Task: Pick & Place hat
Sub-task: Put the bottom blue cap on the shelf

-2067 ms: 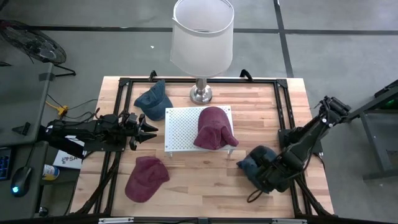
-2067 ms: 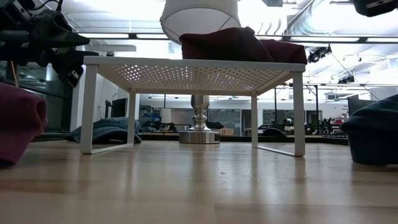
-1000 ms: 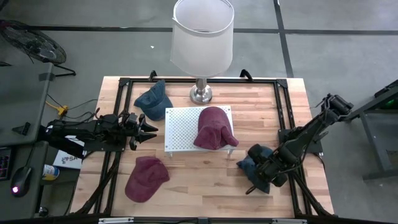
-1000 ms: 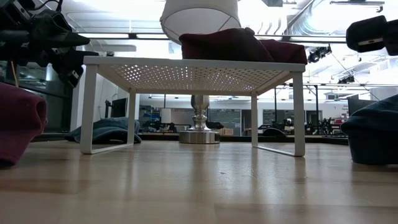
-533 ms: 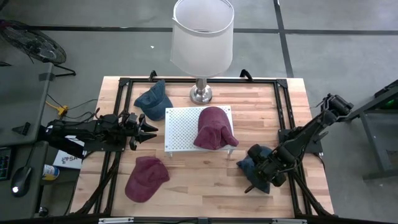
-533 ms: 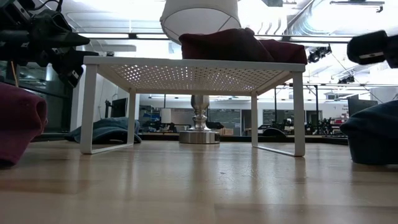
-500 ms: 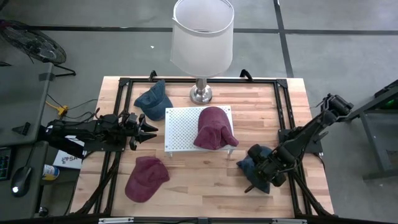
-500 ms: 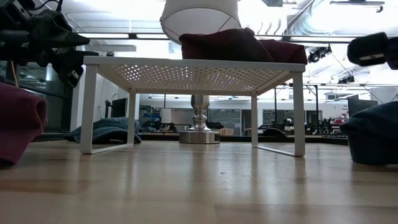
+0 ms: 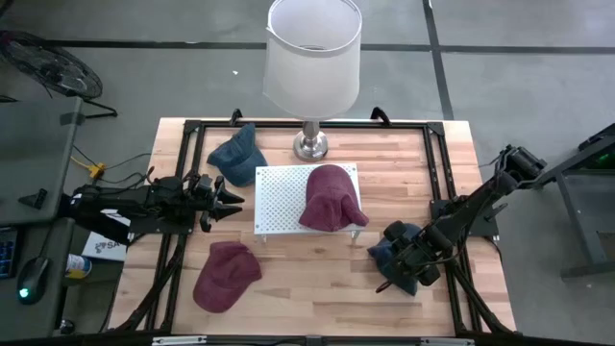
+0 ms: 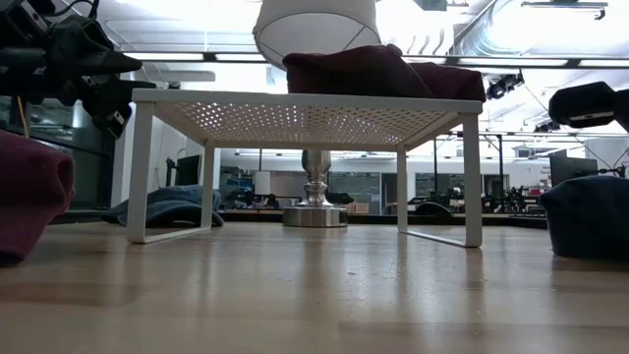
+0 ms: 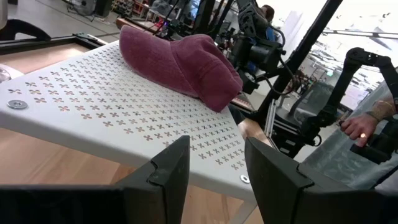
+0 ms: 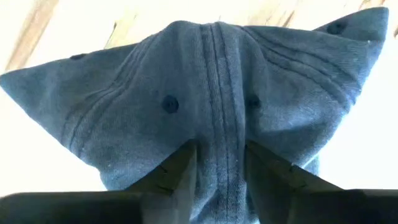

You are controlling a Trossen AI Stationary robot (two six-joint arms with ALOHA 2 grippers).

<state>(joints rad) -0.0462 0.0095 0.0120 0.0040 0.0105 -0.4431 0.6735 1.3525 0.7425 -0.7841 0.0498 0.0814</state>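
Four hats lay about my table: a maroon hat (image 9: 331, 196) on the white perforated rack (image 9: 281, 200) in the middle, a second maroon hat (image 9: 225, 275) on the wood near the front left, a blue hat (image 9: 237, 156) at the back left near the lamp (image 9: 312, 58), and the dark blue hat (image 12: 211, 93) at the front right. My right gripper (image 9: 405, 271) was down on that dark blue hat, just off the rack's right front corner. In my right wrist view its fabric was between my two fingers (image 12: 176, 171), bunched into a ridge with the crown spreading to either side, and I was closing on it. My left gripper (image 9: 227, 200) hung above the table's left side, level with the rack's left edge, its fingers (image 11: 171, 171) parted with nothing between them. Beyond the table, a person's hand (image 11: 359, 128) showed in my left wrist view.
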